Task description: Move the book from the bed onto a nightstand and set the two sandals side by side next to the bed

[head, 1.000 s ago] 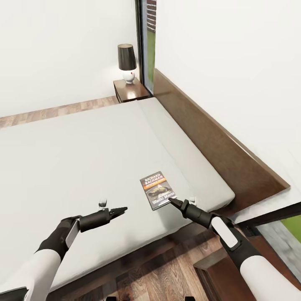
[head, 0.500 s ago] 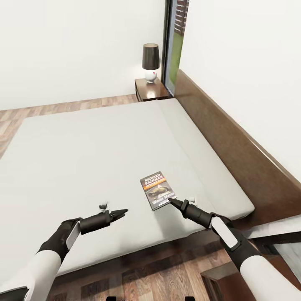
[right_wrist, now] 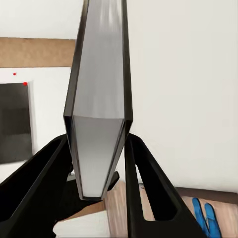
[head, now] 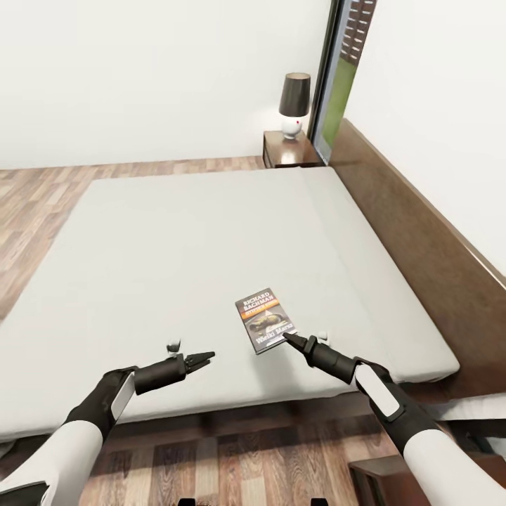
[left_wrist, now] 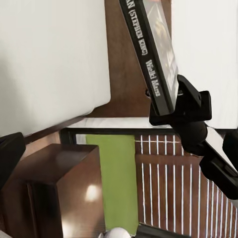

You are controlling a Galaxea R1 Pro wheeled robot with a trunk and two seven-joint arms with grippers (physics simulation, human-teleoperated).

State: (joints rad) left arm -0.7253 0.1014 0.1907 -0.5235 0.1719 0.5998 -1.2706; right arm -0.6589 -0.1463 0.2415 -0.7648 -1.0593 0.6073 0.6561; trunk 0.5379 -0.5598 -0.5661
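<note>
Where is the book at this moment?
In the head view, the book is held over the near part of the bed, clamped by its lower corner in the fingers of the right gripper.

Even, bright, diffuse light, no obvious single source. Mattress [head: 211, 260] is flat pale grey with almost no shading; only a dark shadow band under its near edge. Glossy nightstand [left_wrist: 59, 188] top carries a soft white glare spot. The book's [right_wrist: 99, 124] page edge looks smeared in the right wrist view, possibly too close to focus. Head view renders sharp, walls near blown-out white.
</note>
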